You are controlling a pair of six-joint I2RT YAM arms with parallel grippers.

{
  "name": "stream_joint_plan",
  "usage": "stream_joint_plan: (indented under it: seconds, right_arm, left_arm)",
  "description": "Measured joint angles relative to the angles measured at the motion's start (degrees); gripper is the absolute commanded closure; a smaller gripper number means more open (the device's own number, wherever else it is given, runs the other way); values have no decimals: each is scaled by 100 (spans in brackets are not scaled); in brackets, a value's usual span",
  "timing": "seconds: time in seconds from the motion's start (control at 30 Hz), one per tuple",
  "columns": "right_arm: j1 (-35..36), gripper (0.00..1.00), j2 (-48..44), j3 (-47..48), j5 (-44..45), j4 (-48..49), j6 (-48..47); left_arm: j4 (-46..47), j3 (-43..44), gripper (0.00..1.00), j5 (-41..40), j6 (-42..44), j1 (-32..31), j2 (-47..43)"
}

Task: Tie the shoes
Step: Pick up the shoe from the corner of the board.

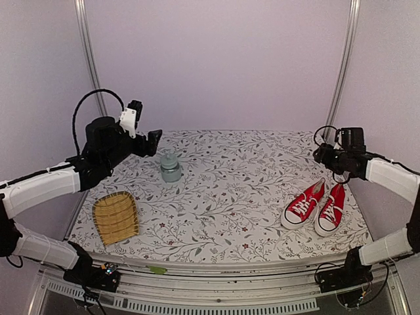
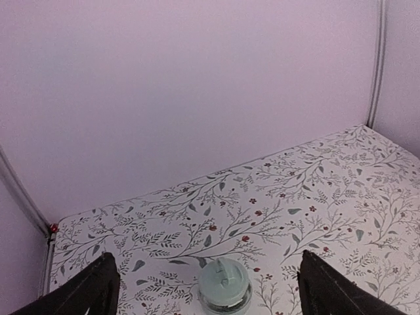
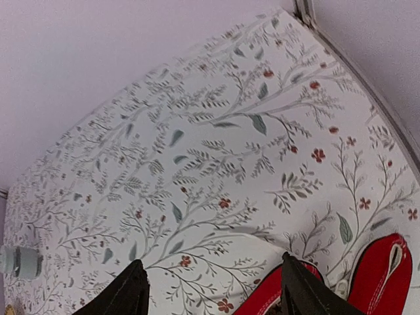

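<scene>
A: Where are the shoes found, and in what state?

B: They are set side by side on the right near part of the table, with the white toe caps turned to the near edge. White laces are threaded across both. Whether any bow is made cannot be told, as the laces are too small in the top view. In the right wrist view only the red heel ends are seen, at the lower edge.

A: What is held by the right gripper?

B: Nothing is held. Its jaws are spread wide, and it is hung in the air above and just behind the heels, without any contact.

A: And the left gripper?

B: It is also spread wide and empty. It is raised at the far left, well apart from the shoes, above a small pale green jar. A woven tray is lying nearer to the left base.

A: Which step is judged to be in hand?

B: It seems that only the approach is in hand; no lace is gripped yet.

A: What is called for next?

B: The right gripper should probably be lowered onto one lace end. The left arm must be brought across the table, because two ends are needed for a knot. Thin, soft laces can easily be missed by the fingers.
</scene>
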Motion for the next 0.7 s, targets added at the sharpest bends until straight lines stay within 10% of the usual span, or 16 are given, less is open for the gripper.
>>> stream_joint_plan:
  seconds: [0.3, 0.47, 0.7]
  right_arm:
    - [227, 44, 1808, 540, 879, -1731, 828]
    - [251, 98, 2269, 678, 896, -1829, 946]
    - [901, 99, 2470, 1054, 844, -1875, 1110]
  left_arm:
    - [254, -232, 5, 1003, 597, -155, 136]
    - [422, -452, 5, 1119, 844, -166, 0]
    - [564, -542, 12, 1467, 1080, -188, -146]
